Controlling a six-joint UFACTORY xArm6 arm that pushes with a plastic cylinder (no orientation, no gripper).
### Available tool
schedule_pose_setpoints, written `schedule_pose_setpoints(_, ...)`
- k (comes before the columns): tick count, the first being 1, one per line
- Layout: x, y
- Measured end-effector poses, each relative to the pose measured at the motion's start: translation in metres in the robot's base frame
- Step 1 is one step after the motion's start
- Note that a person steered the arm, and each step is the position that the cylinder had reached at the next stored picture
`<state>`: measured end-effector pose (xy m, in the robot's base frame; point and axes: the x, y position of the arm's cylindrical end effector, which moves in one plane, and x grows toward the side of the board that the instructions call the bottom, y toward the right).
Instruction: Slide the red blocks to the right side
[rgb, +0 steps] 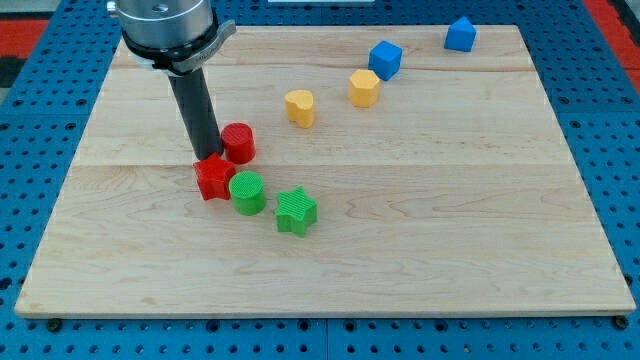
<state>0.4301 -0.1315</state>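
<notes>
— since we only have the one camera view, where do we stand?

— our tip (207, 160) sits down on the board (480, 250), touching the top-left edge of the red star block (212, 178) and just left of the red cylinder block (238, 143). it's a bare rod, so nothing opens or closes and it holds nothing; it only presses against things.

— and both reds are left of centre?

— yes, well apart from the view's right edge. the green cylinder block (247, 192) touches the red star's right side, and the green star block (296, 211) lies just beyond that.

— so a straight push right drags the greens along.

— we judge so. better to nudge the red star from its left flank at a slight upward angle, clearing the green cylinder, then sweep right. the red cylinder has a freer lane, though the two yellow blocks (300, 107) (364, 88) and two blue blocks (385, 59) (460, 34) sit toward the view's top right.

— keep contact centred, or the star spins off our rod.
</notes>
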Motion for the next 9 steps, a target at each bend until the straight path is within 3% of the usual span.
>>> schedule_pose_setpoints(2,0.01,-0.089)
schedule_pose_setpoints(4,0.092,-0.085)
schedule_pose_setpoints(6,0.133,0.014)
schedule_pose_setpoints(8,0.125,0.131)
schedule_pose_setpoints(9,0.102,0.157)
